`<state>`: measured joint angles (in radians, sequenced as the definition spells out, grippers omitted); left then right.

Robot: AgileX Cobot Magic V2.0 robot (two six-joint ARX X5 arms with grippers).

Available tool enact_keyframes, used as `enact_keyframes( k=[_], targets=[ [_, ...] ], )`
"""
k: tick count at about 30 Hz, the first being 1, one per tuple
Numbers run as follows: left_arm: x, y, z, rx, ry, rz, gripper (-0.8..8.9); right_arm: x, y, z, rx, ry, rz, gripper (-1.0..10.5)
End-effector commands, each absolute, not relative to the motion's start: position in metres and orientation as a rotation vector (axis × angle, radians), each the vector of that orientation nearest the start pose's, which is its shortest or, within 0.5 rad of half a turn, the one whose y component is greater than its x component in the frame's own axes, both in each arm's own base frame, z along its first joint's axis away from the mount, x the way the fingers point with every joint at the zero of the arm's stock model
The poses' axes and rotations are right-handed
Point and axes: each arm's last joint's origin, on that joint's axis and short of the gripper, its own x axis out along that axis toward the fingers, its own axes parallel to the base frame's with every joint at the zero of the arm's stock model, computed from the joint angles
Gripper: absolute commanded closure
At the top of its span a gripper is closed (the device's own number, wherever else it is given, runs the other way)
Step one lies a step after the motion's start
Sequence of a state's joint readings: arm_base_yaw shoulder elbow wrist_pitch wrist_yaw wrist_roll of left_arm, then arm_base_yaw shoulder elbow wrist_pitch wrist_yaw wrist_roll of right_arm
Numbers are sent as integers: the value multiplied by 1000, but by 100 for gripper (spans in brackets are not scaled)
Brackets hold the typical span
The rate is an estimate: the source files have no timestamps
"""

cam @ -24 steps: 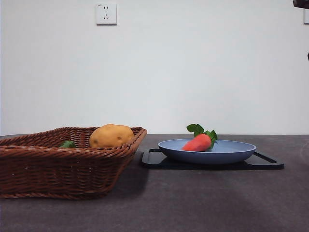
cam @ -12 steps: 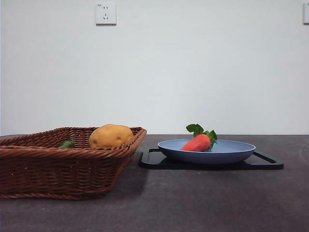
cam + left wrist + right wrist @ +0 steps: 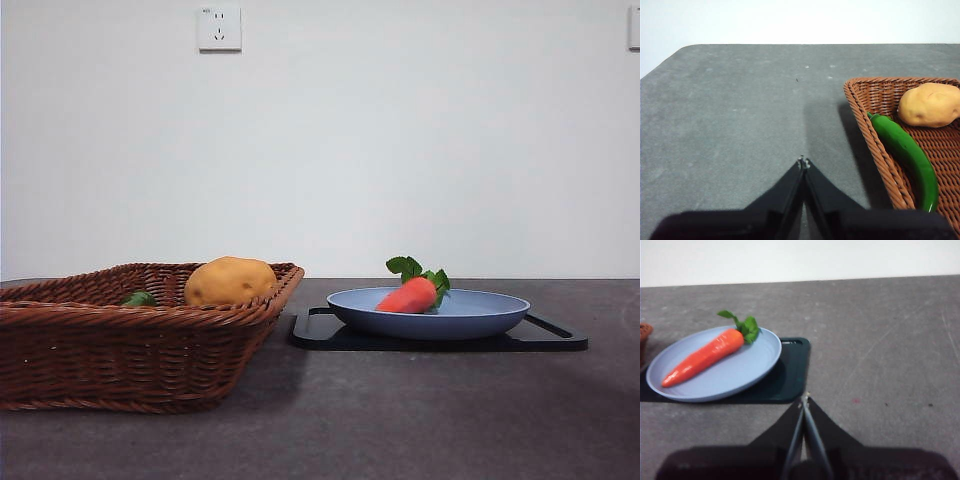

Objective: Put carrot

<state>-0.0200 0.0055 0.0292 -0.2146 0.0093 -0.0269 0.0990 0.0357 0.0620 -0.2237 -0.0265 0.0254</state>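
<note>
The orange-red carrot (image 3: pixel 409 296) with green leaves lies in a blue plate (image 3: pixel 480 318) on a black tray (image 3: pixel 550 337), right of centre in the front view. The right wrist view shows the carrot (image 3: pixel 704 356) lying across the plate (image 3: pixel 755 365). My right gripper (image 3: pixel 804 400) is shut and empty, over bare table beside the tray and well clear of the plate. My left gripper (image 3: pixel 803 162) is shut and empty, over bare table beside the wicker basket (image 3: pixel 875 130). Neither arm shows in the front view.
The brown wicker basket (image 3: pixel 120 350) stands at the left and holds a yellow-brown potato (image 3: pixel 230 281) and a green pepper (image 3: pixel 905 152), whose tip (image 3: pixel 140 299) shows in the front view. A white wall with a socket (image 3: pixel 219 28) stands behind the table.
A dark arm tip at the top right corner of the front view one second ago has left the view. The carrot, plate and basket have not moved.
</note>
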Motion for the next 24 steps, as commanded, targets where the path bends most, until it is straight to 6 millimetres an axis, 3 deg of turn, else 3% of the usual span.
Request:
enact_keyframes(
  k=[1, 24],
  targets=[
    [95, -2, 150, -31, 193, -25, 805, 94, 10, 155, 10, 185, 123, 943],
    [95, -2, 150, -31, 193, -25, 805, 96, -1, 150, 65, 170, -2, 943]
  ],
)
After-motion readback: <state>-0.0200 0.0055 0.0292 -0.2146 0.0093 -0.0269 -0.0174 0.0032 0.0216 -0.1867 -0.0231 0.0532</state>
